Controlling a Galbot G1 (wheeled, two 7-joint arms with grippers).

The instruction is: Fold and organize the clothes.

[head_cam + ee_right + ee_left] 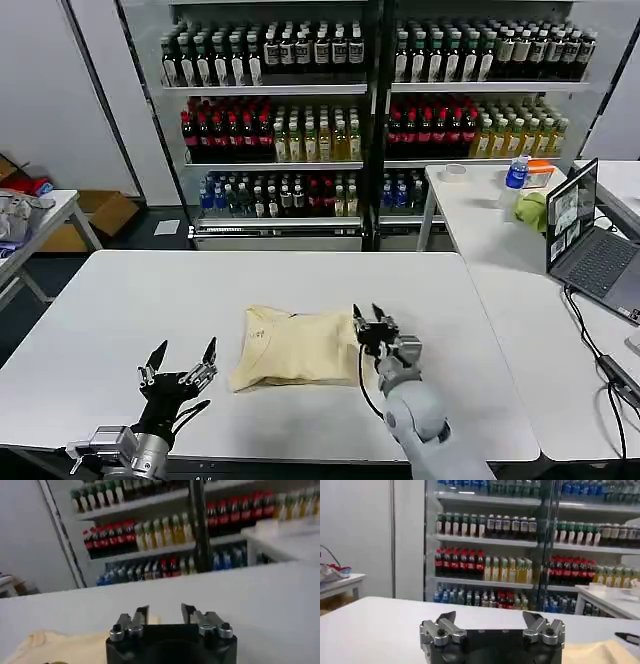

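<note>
Both grippers, left (182,360) and right (369,316), stand open and empty by the half-folded T-shirt (295,348) mid-table (120,300); the right one should pinch the right edge squarely, I think.

One folded cream-yellow T-shirt (296,348) lies on the main desk (130,310). Two tools are there: the left tool (181,360) and the right tool (367,316), each with two fingers spread apart. One laptop (585,240) and one blue-capped water bottle (516,173) sit on the side desk (500,260). Two desks bear these things.
</note>
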